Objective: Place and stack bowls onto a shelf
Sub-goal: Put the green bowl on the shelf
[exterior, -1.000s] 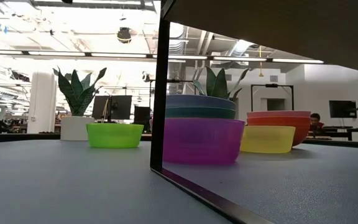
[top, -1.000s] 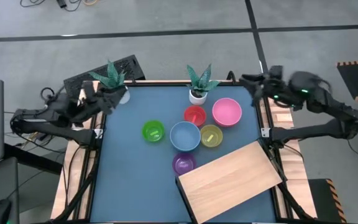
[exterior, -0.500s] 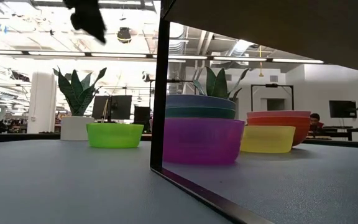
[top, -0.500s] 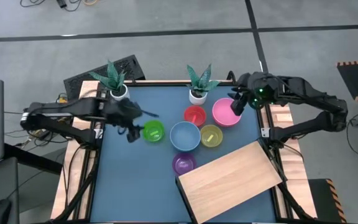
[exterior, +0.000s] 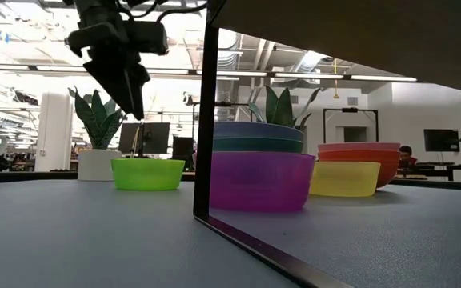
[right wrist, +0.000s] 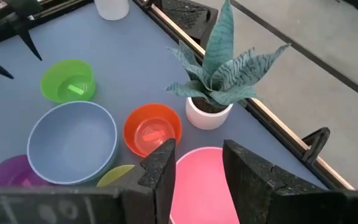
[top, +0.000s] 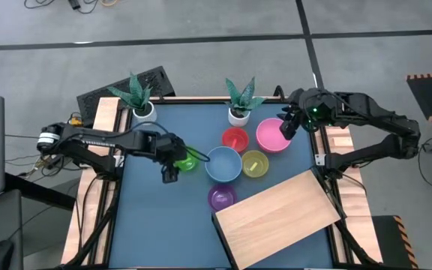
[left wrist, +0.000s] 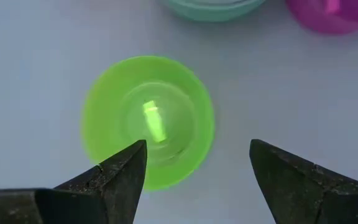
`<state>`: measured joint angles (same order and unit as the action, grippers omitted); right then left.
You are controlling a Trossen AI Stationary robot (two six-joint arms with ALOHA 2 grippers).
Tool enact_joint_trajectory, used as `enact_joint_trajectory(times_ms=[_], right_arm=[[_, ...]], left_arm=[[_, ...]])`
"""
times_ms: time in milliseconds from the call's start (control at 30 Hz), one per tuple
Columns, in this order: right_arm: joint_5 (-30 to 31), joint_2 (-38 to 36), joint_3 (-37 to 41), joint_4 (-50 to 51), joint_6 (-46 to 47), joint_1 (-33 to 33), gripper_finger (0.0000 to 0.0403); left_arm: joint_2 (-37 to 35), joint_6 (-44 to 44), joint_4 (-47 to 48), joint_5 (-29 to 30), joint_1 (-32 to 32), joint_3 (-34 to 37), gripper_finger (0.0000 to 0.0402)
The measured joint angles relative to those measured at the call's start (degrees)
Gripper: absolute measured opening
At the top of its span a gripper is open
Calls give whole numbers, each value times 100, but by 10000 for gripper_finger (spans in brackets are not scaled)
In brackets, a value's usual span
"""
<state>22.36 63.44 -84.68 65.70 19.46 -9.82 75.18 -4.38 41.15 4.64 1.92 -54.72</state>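
Observation:
Six bowls stand on the blue table: lime green point(top: 186, 159), light blue point(top: 223, 163), red point(top: 235, 139), pink point(top: 274, 135), yellow-green point(top: 254, 164) and purple point(top: 222, 197). The low view shows the light blue bowl point(exterior: 258, 128) sitting in a dark green one point(exterior: 258, 145). The pale wood shelf point(top: 280, 217) lies askew at the near right. My left gripper point(top: 172, 163) hangs open above the lime green bowl point(left wrist: 148, 121), fingers pointing down point(exterior: 133, 96). My right gripper point(right wrist: 197, 155) is open over the pink bowl point(right wrist: 201, 183).
Two white plant pots stand along the far edge, one at the left corner point(top: 142, 111) and one in the middle point(top: 238, 114), just behind the red bowl. Wooden rails run along both table sides. Bare blue table lies left of and in front of the lime green bowl.
My left gripper has swung from the far left corner toward the table's middle and come down over the lime green bowl. My right gripper moved from the far right corner toward the pink bowl, then held still. No bowl has moved.

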Motion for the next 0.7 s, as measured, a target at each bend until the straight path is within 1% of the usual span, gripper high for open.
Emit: enact_joint_trajectory(times_ms=[100, 200, 300, 400, 467, 567, 700], right_arm=[[-25, 104, 0, -10, -70, 42, 159], [-45, 409, 97, -337, -445, 144, 159], [-202, 924, 142, -950, -979, 226, 159], [-427, 1477, 75, -1739, -1302, 292, 159], [-590, 1826, -30, -2168, -1374, 308, 159], [-737, 2320, -137, -2530, -1381, 308, 159], [-797, 3009, -308, -2989, -1371, 308, 159]], left_arm=[[-10, -193, -62, -45, -3, 22, 269], [-67, -422, -84, -41, -16, 22, 269], [-189, -735, -69, -103, -21, -7, 269], [-402, -1144, -66, -173, -21, -114, 269], [-576, -1421, -11, -177, -21, -177, 269], [-874, -1825, 65, -76, -23, -207, 269], [-1313, -2366, 173, 80, -43, -210, 269]])
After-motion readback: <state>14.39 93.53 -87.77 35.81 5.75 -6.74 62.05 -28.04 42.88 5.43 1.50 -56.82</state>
